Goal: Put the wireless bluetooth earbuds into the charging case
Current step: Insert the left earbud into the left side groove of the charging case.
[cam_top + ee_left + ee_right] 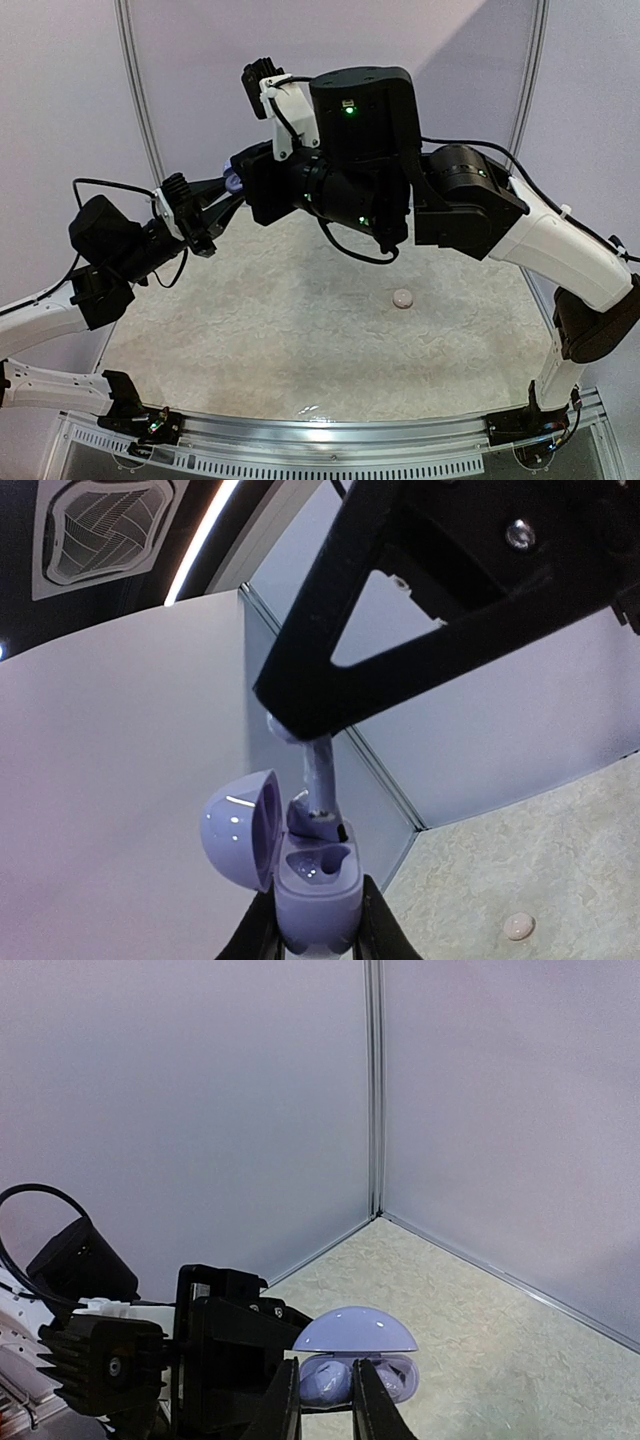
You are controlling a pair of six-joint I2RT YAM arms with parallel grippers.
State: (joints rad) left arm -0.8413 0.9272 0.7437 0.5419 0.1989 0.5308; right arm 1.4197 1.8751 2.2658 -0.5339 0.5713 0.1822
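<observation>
Left gripper (315,922): jaws closed tight on the case (316,892), gripping its lower body and holding it in the air above the table (300,340) at about 10 o'clock in the top view. Lid (236,830) swung open toward 9 o'clock in the left wrist view.

Right gripper (327,1396): jaws nearly together, pinching an earbud (321,776) by its stem. The earbud's head sits at the socket on the case's 12 o'clock side, stem upright.

Small round pale disc: loose on the table, about 3 o'clock from centre, well apart from both grippers.
</observation>
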